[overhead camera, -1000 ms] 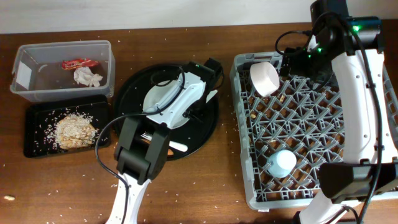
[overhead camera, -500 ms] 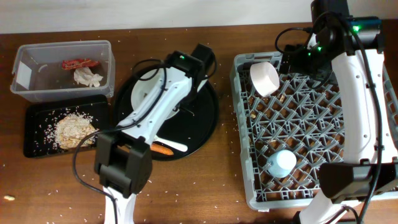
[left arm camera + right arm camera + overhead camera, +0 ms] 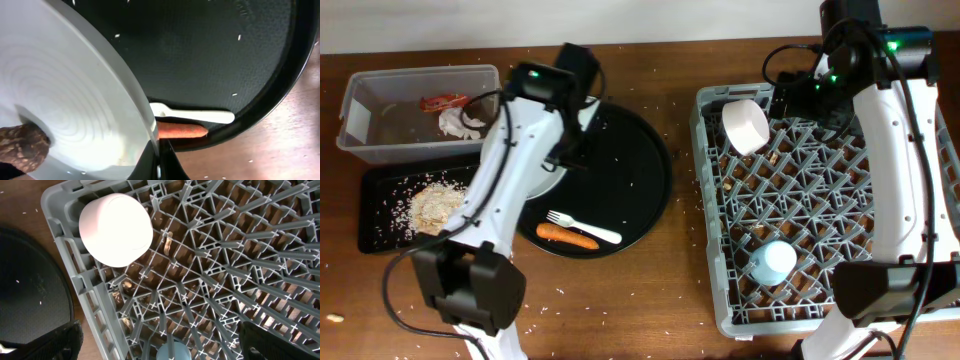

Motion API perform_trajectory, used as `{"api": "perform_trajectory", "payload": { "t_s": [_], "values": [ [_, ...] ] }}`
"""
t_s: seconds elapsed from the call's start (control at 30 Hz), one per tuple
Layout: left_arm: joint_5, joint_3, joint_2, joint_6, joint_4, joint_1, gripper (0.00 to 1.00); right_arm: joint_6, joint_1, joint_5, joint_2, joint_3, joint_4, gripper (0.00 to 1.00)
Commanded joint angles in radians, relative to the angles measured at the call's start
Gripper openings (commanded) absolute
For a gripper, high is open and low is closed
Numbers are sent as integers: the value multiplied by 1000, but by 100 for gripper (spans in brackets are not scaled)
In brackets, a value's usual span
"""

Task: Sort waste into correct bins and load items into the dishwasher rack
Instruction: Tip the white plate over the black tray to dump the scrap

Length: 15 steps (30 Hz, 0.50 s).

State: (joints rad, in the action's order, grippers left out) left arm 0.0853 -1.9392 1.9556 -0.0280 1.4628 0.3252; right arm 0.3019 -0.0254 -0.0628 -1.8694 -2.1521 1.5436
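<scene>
Over at the far-left corner of the table, the clear tub point(image 3: 425, 72) already has the red wrapper point(image 3: 445, 101) and the tissue point(image 3: 452, 121) inside, so that's two bits of waste sorted. Just in front of it along the left edge, the flat black tray point(image 3: 380, 235) carries a heap of grain scraps point(image 3: 438, 205). Moving in, the left gripper point(image 3: 157, 157) is clamped on the rim of the plate point(image 3: 75, 100) and holds it tilted over the left side of the round black tray point(image 3: 630, 160), close to both bins. And look, there's a brown food bit point(image 3: 22, 145) on the plate's face, so by my reading this is a scrape-off in progress and the plate isn't ready for racking yet. Mid-table, near the front rim of the round tray, the carrot point(image 3: 567, 236) and the fork point(image 3: 585, 229) lie side by side, both untouched: one more for the bins, one more for the rack point(image 3: 708, 230). Along the right edge, the rack holds the bowl point(image 3: 745, 125) at its far-left corner and the blue cup point(image 3: 772, 262) nearer the front. The right gripper point(image 3: 798, 100) hangs above that far corner beside the bowl, fingers spread wide and holding nothing. I'd call it roughly halfway: plate, food bit, carrot and fork to go
</scene>
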Motion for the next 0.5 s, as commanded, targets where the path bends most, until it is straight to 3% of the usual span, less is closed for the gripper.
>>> {"api": "perform_trajectory", "payload": {
  "t_s": [0.0,0.2,0.37,0.47],
  "values": [
    [-50,-19,-36,-9,22,-66,0,-7,6,-1,-2,3,1,99],
    [-188,-19,-36,21,39,-164,0,-11,6,-1,-2,3,5,98],
    [-203,-19,-36,21,39,-259,0,-37,6,-2,-2,3,5,99],
    [-332,-19,-36,109,34,-350,0,-37,6,-2,-2,3,7,98]
  ]
}}
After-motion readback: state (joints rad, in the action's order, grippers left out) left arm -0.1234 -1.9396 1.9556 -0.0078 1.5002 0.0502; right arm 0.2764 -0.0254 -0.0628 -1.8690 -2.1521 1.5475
